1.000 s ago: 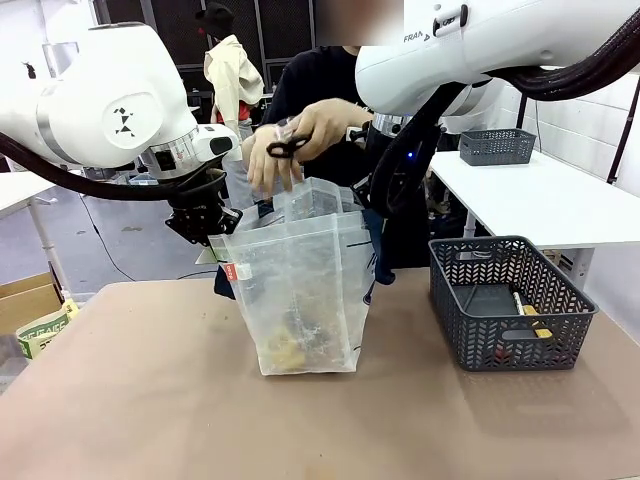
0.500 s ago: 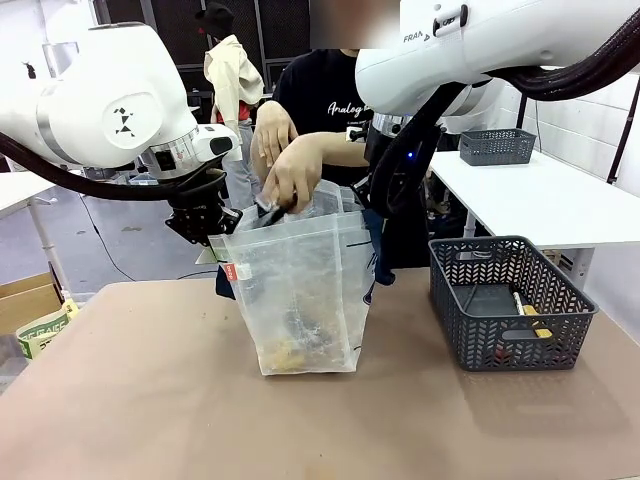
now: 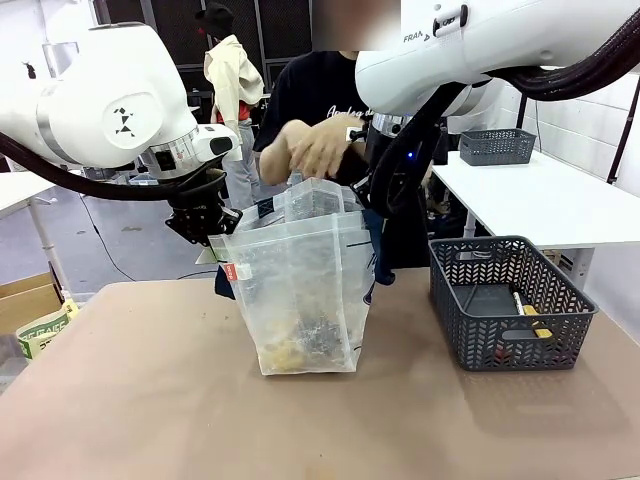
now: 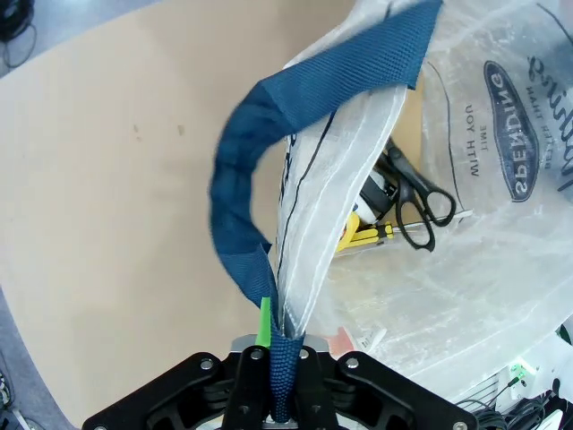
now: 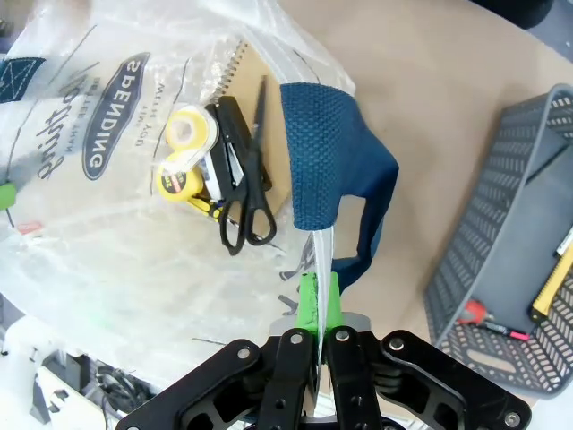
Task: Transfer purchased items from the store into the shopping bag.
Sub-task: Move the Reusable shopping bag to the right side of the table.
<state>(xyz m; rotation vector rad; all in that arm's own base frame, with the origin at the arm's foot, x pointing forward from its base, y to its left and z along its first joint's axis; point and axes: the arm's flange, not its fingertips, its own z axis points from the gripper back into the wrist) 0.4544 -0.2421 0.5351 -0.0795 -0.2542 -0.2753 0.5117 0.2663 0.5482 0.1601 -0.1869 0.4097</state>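
Shopping bag [image 3: 300, 290] hangs between left gripper [image 4: 279, 358] and right gripper [image 5: 318, 309], both clenched on it (scissors [image 5: 243, 193] inside); a slip would collapse its mouth.

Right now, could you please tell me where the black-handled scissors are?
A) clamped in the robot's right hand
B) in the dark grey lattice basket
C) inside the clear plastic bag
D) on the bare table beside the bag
C: the right wrist view shows the black-handled scissors lying inside the translucent clear plastic shopping bag, beside two yellow tape rolls.
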